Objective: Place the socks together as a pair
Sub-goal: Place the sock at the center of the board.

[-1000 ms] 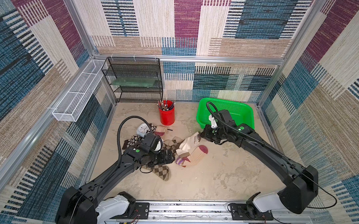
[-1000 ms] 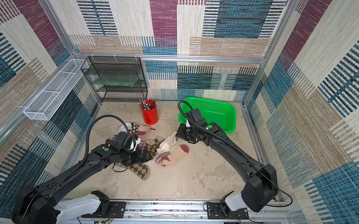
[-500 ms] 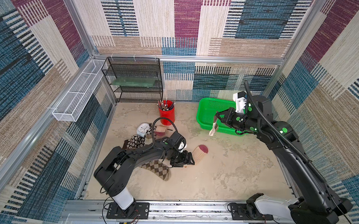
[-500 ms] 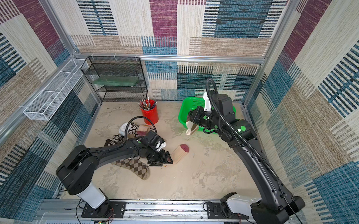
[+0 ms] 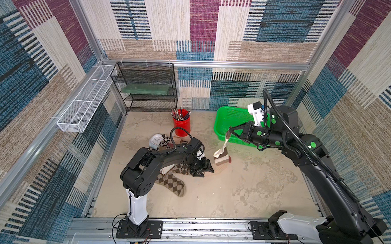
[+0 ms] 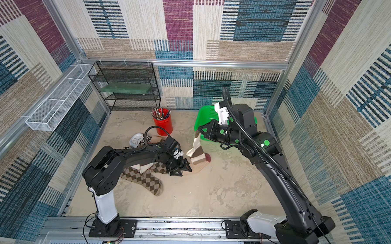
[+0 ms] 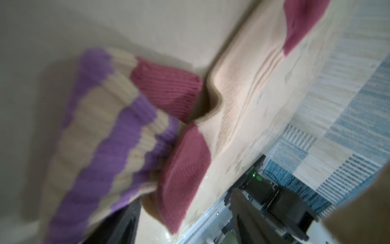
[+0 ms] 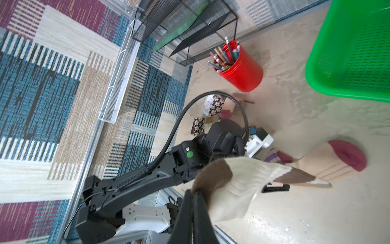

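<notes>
So, tabletop (image 5: pixel 255 193): beige, matte, mottled like worn stone, with darker blotches toward the near right
Walls (image 5: pixel 203 21): woven patchwork panels on three sides in blue, maroon, tan and cream, many blocks striped
Frame (image 5: pixel 215 64): aluminium bars at the corners and across the back wall
Rail (image 5: pixel 185 227): metal strip along the near edge, both arm bases bolted onto it
Back left: black mesh shelf (image 5: pixel 151 98) against the far wall, with a green sheet on an upper tier; white wire basket (image 5: pixel 84 106) on the left wall
Back middle: red cup (image 5: pixel 181 126) of pens, upright on the table
Back right: green basket (image 5: pixel 233 117) in the far corner
Right gripper (image 5: pixel 231 130): closed tight on the brown toe of the cream-brown sock (image 5: pixel 222 151), which hangs before the green basket's near rim; lower end over the beige sock (image 5: pixel 220 169), contact unclear
Left gripper (image 5: pixel 207 167): low at table centre, jaws partly apart by the striped sock (image 7: pixel 101 137); gripping or not, cannot tell
Beige sock: flat on the table, maroon toe, just beside the left gripper
Argyle sock (image 5: pixel 171 183): flat, near left, partly under the left arm
Flowered sock (image 5: pixel 165 141): touching the white clock (image 5: pixel 154 141), near the red cup
</notes>
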